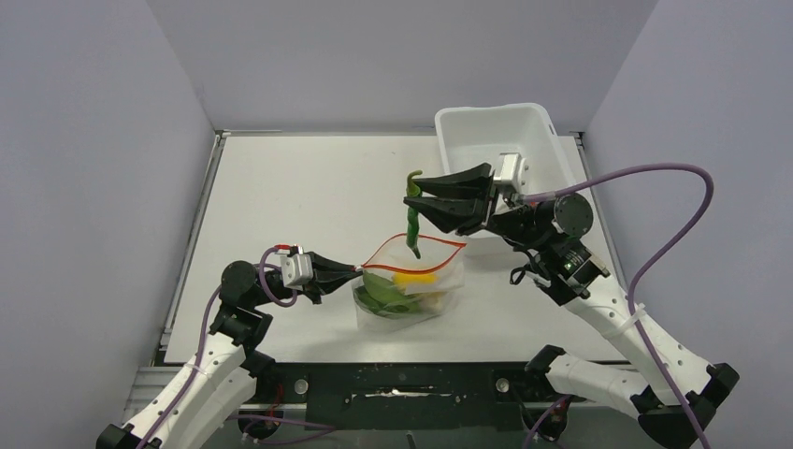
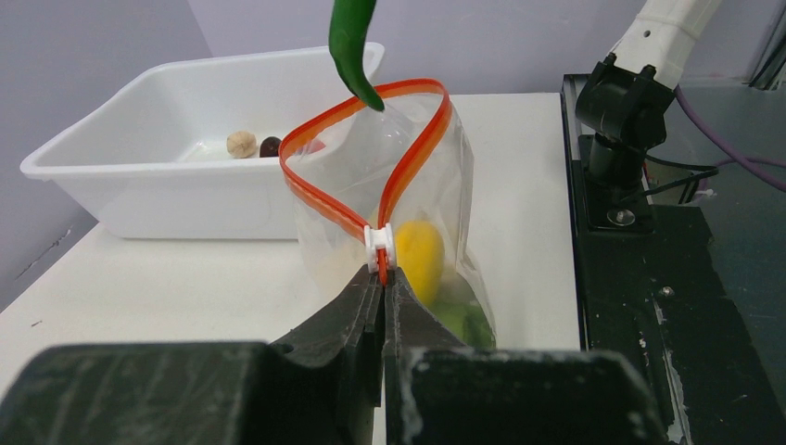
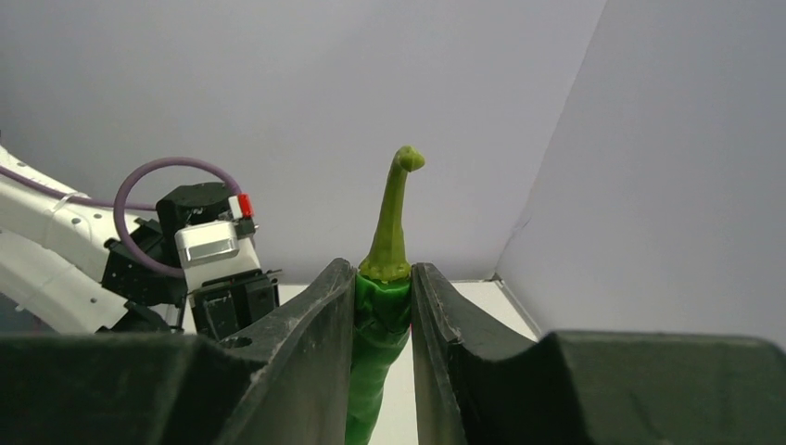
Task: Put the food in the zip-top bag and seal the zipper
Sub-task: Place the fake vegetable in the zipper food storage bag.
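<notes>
Three pale walls (image 1: 93, 140) enclose white table (image 1: 299, 196).

The overhead camera is looking down from behind both arms. Each wrist camera is peering closely along its own fingers (image 2: 338, 324), all three sharing the green pepper (image 1: 412, 234).

The pepper (image 3: 378, 320) is green, the zipper (image 2: 419, 158) red-orange, the tub (image 2: 139, 190) white.
</notes>
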You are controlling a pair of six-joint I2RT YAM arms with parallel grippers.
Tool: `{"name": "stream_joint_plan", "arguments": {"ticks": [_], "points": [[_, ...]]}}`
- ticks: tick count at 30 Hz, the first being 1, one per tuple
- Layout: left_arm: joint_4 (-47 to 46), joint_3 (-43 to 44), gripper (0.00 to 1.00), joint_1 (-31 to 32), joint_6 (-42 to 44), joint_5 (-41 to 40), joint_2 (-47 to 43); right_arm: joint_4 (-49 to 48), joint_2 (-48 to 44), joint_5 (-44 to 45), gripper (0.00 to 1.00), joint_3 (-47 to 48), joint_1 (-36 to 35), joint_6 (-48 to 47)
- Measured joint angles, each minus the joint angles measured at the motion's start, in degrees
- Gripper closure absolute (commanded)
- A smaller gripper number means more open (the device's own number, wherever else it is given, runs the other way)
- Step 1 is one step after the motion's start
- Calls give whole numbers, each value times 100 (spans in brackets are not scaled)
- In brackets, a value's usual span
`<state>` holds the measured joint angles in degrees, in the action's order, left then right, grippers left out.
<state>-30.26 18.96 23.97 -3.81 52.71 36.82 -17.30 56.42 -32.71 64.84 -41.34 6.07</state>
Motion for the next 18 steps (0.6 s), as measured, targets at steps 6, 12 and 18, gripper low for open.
{"name": "stream_joint_plan", "arguments": {"ticks": [6, 12, 18], "points": [[0, 0, 100, 0, 9, 7, 0, 0, -39, -96, 85, -494, 0, 199], [4, 0, 100, 0, 22, 11, -2, 170, -76, -101, 85, -706, 0, 291], [0, -17, 100, 0, 52, 44, -22, 503, -173, -105, 85, -970, 0, 459]]}}
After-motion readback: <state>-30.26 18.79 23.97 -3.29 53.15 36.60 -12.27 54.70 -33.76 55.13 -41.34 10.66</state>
